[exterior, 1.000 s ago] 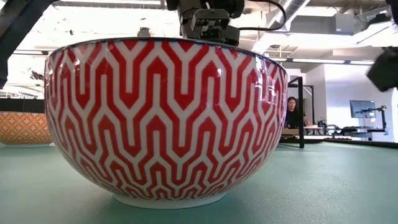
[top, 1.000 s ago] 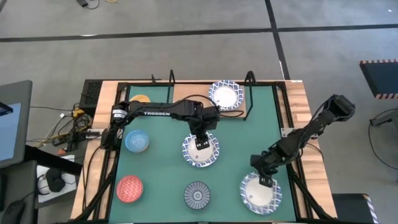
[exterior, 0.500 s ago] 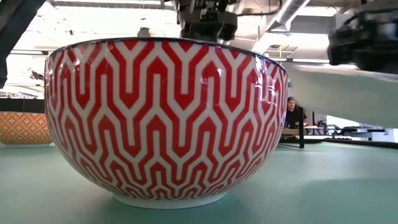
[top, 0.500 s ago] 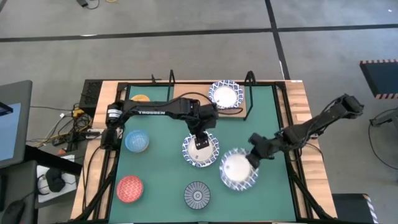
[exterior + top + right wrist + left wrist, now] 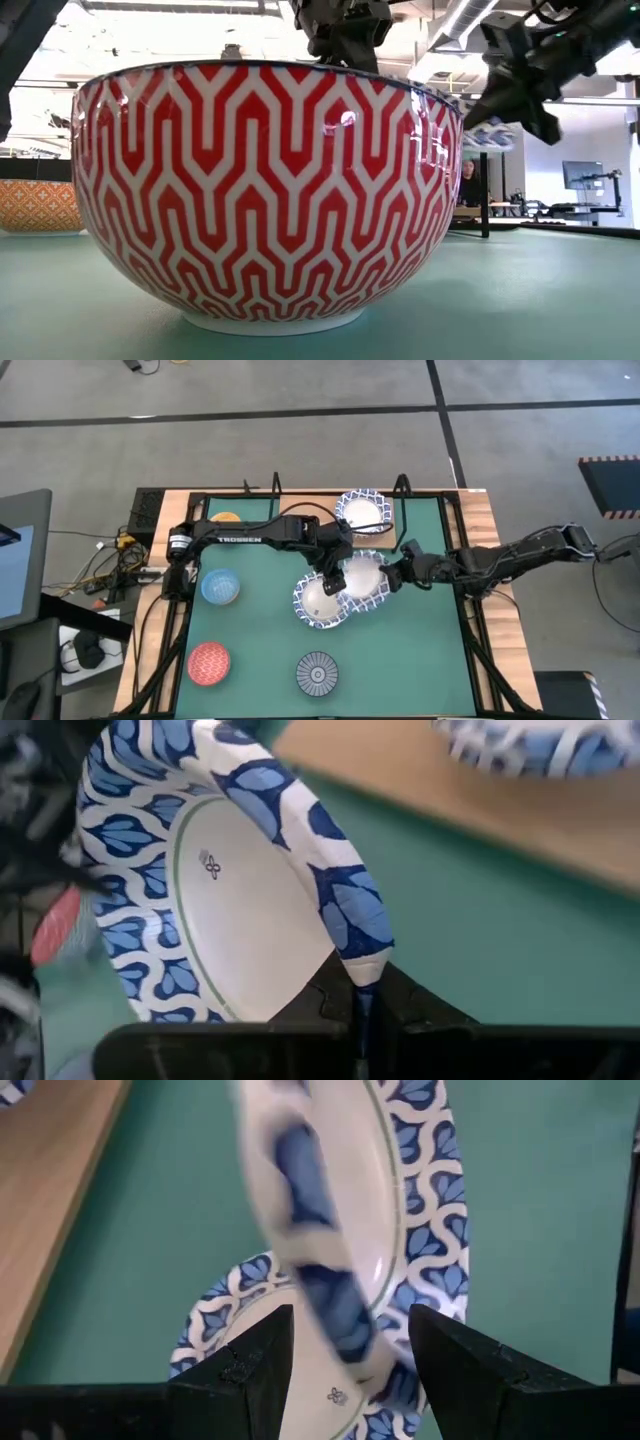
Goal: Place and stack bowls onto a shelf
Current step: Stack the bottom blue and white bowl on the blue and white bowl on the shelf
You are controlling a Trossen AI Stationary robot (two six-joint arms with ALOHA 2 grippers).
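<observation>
Bowls first: right gripper (image 5: 400, 576) is pinching a big white bowl with a blue patterned rim (image 5: 362, 580) mid-air, close in front of the light-wood shelf (image 5: 398, 526), while left gripper (image 5: 331, 582) sits spread over another blue-rimmed bowl (image 5: 318, 605) on the green mat (image 5: 260, 640).

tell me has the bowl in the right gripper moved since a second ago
Yes. The right gripper has carried its white bowl from the mat's near right corner up and leftward, to beside the left gripper's bowl, nearer the shelf.

One blue-rimmed white bowl (image 5: 362, 577) hangs tilted above another (image 5: 318, 603); a third sits on the shelf (image 5: 385, 532).
</observation>
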